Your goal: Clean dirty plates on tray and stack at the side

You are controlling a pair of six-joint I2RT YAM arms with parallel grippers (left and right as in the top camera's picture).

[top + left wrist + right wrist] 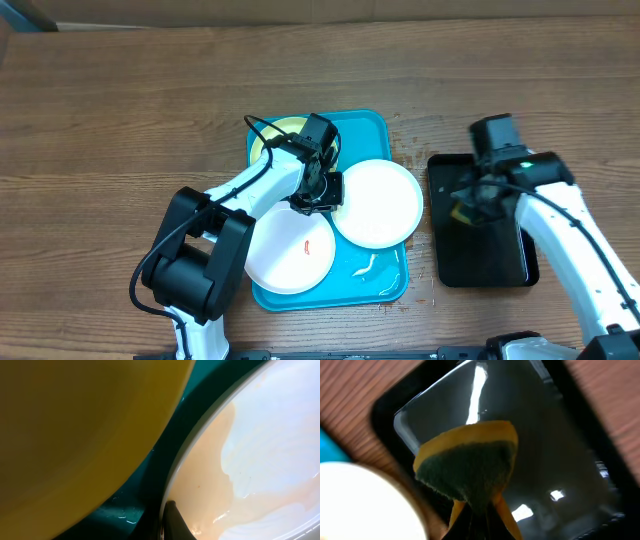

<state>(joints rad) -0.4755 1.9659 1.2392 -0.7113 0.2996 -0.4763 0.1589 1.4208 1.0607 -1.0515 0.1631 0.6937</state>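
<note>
The turquoise tray lies at the table's centre. A pale yellow-green plate sits at its back left, partly under my left arm. A white plate with a red smear lies at the front left. A second white plate lies on the right, overhanging the tray's rim. My left gripper is shut on this plate's left edge; in the left wrist view a finger sits on the plate's rim, beside the yellow-green plate. My right gripper is shut on a yellow-and-green sponge.
A black rectangular tray lies right of the turquoise tray, under my right gripper; it also shows in the right wrist view. Water streaks lie on the turquoise tray's front right. Brown wooden table lies all around.
</note>
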